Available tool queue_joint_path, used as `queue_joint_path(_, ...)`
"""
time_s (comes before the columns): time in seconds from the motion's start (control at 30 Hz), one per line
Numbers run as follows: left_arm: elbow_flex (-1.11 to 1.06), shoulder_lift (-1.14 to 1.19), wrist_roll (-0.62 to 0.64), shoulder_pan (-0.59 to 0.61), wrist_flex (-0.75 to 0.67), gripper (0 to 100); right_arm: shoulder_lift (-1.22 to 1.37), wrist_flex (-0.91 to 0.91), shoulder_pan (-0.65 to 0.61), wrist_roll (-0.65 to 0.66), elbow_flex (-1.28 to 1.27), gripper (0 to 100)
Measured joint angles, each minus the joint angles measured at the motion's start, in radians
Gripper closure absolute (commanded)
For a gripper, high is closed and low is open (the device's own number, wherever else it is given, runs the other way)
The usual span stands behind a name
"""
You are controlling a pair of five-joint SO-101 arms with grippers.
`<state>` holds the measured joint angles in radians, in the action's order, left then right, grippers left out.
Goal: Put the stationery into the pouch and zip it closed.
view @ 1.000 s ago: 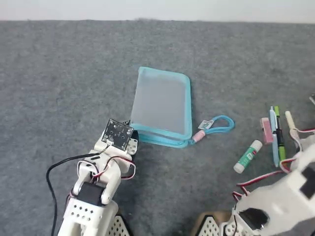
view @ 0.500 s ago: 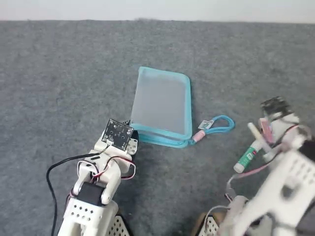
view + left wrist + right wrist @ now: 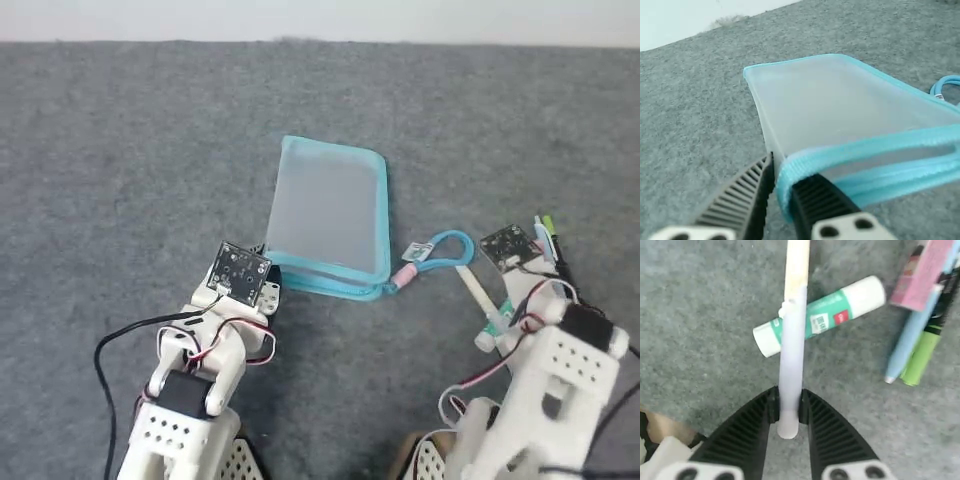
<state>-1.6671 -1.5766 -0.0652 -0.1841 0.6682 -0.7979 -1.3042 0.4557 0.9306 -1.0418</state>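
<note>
White pen (image 3: 792, 335) lifted, right gripper (image 3: 788, 401) swung nearer the pouch (image 3: 330, 210)

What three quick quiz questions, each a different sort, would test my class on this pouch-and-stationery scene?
1. True or false: the left gripper is clamped on the pouch edge.
2. Multiple choice: the right gripper holds A) a blue pen, B) a white pen, C) a pink eraser.
3. Short answer: which item lies directly beneath the held pen in the right wrist view?

Key: 1 true; 2 B; 3 the glue stick.
</note>
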Motion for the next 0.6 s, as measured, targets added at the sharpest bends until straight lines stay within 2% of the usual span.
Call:
queue_joint_path(0.1,0.0,0.0,0.0,0.0,0.0,99,0.112,0.063,0.0,-0.028,0.0,98.3)
queue_joint_path(0.3,0.0,0.0,0.0,0.0,0.0,99,0.299,0.16,0.0,-0.044,0.0,84.6)
queue_joint_path(0.6,0.0,0.0,0.0,0.0,0.0,99,0.384,0.236,0.0,-0.046,0.0,86.0)
